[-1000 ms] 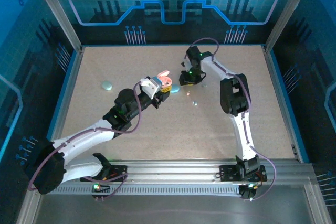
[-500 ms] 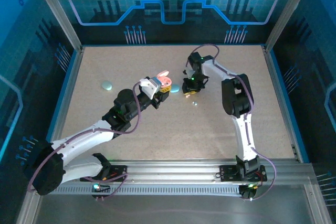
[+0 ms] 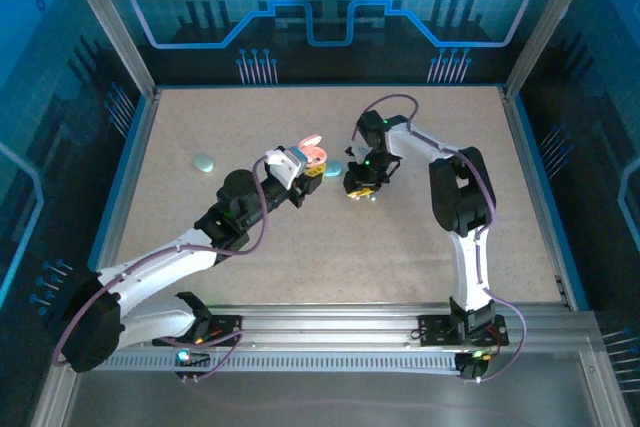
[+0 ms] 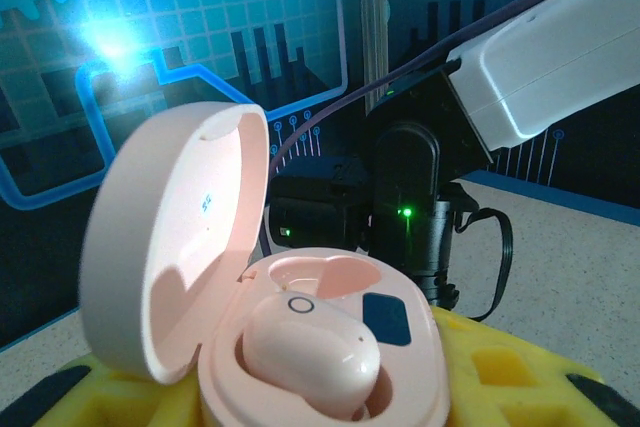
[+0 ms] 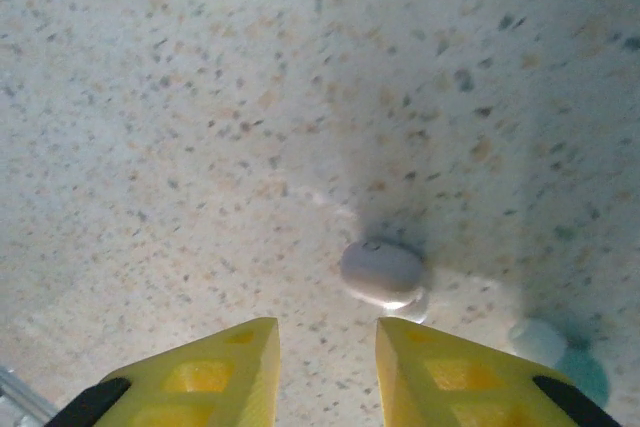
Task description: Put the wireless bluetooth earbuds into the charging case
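The left gripper (image 3: 309, 168) was clamped on the open pink charging case (image 4: 170, 247), its lid tipped back, with 1 pink earbud (image 4: 310, 352) seated in it and the 2nd well apparently free. The right gripper (image 5: 325, 367) hovered low over the table (image 5: 150, 97), its yellow fingers apart and empty, and a whitish earbud (image 5: 381, 273) lay just ahead of them, off-centre from the gap. A good pick probably meant centring the bud between the fingers, then descending and closing gently, since so glossy a piece could squirt out.
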{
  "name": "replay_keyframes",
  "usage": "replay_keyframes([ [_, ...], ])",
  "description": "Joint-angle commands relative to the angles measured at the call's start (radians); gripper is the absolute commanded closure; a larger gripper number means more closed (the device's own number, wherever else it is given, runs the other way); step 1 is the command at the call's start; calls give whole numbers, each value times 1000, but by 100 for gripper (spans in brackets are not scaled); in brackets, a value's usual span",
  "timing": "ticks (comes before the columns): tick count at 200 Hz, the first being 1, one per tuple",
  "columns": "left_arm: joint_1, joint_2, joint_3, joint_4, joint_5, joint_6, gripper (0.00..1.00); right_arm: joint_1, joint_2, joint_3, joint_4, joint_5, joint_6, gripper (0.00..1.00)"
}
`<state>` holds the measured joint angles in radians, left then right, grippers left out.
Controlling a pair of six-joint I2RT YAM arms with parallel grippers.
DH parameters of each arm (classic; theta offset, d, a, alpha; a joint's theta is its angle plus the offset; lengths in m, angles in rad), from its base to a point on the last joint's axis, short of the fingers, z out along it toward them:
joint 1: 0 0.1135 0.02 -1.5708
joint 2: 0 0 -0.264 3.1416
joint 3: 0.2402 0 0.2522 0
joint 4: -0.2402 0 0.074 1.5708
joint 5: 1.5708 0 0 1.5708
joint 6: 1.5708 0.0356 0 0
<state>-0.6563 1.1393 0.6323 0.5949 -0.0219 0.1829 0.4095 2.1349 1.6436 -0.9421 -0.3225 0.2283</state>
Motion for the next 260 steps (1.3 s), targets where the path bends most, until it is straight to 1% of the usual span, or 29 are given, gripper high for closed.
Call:
replay_keyframes([
  [1, 8, -8, -6, 17, 13, -11, 68, 20, -54, -32, -14, -44, 18, 67],
  [17, 8, -5, -6, 19, 14, -11, 68, 25, -73, -39, 0, -13, 20, 67],
  [32, 8, -3, -5, 19, 18, -11, 68, 19, -77, -23, 19, 73, 26, 66],
  [40, 8, -2, -3, 19, 20, -14, 68, 14, -77, -15, 44, 95, 23, 65],
  [57, 7, -6, -5, 19, 23, -17, 68, -5, -46, 11, 86, 76, 22, 63],
  [68, 8, -8, -6, 18, 26, -17, 68, -11, -8, 48, 81, 49, 8, 62],
  [94, 8, -18, -5, 6, 31, -16, 68, -11, 76, 111, 54, 36, -4, 60],
  [119, 8, -25, -8, 1, 30, -16, 68, -8, 104, 105, 55, 33, 0, 60],
  [151, 8, -20, -7, 2, 39, -14, 68, -8, 95, 53, 67, 30, -14, 61],
  [215, 8, -7, -1, 10, 55, -19, 68, -4, 13, -54, 77, -76, -27, 65],
  [260, 8, -5, -2, 14, 58, -24, 68, 8, -33, -90, 93, -109, -8, 65],
])
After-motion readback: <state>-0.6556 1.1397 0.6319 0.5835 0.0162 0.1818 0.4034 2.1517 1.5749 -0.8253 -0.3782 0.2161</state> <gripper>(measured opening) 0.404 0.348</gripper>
